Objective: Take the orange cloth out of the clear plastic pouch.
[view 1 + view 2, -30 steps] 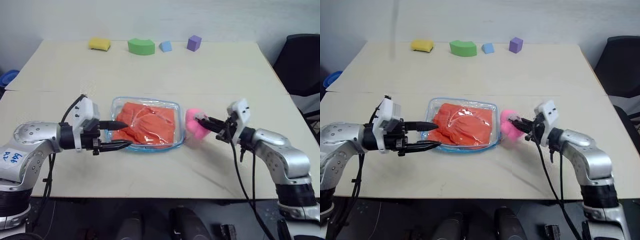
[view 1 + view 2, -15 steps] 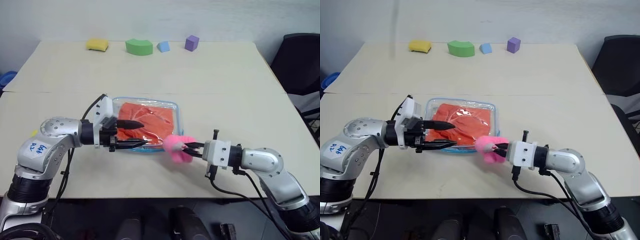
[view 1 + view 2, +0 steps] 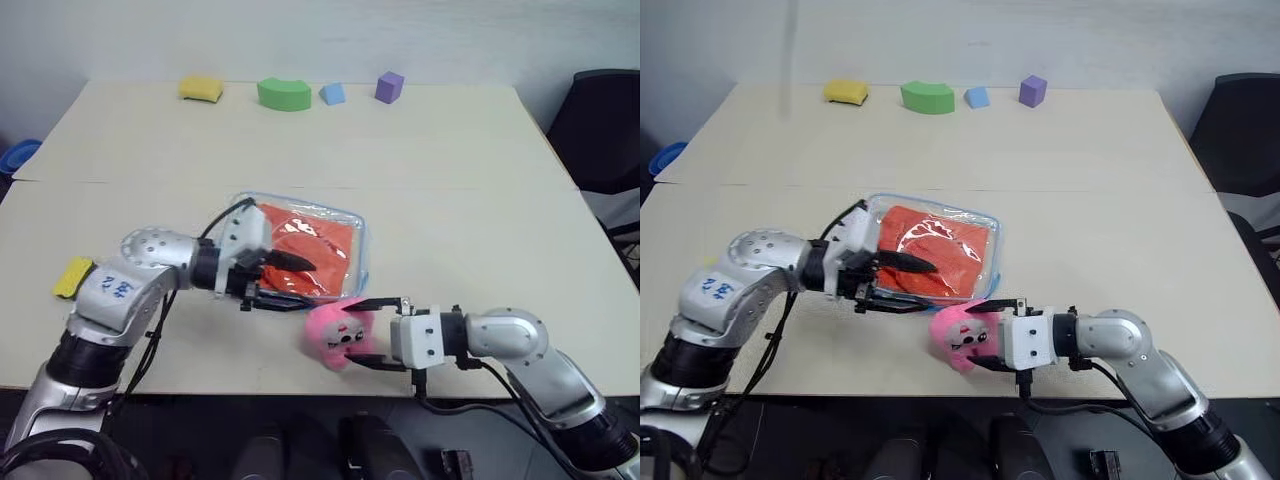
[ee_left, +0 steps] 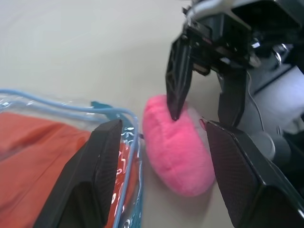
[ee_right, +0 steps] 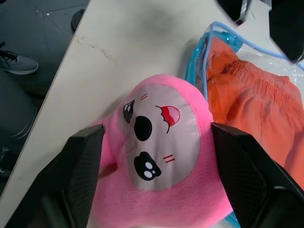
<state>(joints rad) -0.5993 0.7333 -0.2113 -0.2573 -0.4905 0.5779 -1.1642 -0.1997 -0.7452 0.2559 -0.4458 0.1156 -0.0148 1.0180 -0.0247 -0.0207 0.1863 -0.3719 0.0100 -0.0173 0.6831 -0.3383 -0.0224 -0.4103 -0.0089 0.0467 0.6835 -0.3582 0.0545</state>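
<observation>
The clear plastic pouch [image 3: 360,238] with light blue trim lies flat mid-table, and the orange cloth [image 3: 322,248] is inside it. My left gripper [image 3: 303,285] is open over the pouch's near edge, one finger above the plastic and one along the front trim. In the left wrist view the pouch corner [image 4: 124,118] lies just beside one finger, and nothing is gripped. My right gripper [image 3: 352,333] is open just in front of the pouch. Its fingers stand wide on either side of a pink plush toy [image 5: 161,142] that rests on the table.
A yellow sponge [image 3: 200,88], a green arch block [image 3: 283,93], a blue block [image 3: 331,93] and a purple cube [image 3: 389,86] line the far edge. A small yellow piece [image 3: 73,276] lies at the left. A black chair [image 3: 605,130] stands to the right.
My right gripper carried the pink plush toy from the pouch's right side to the front edge and opened, leaving it on the table. My left gripper moved right onto the pouch's near edge.
</observation>
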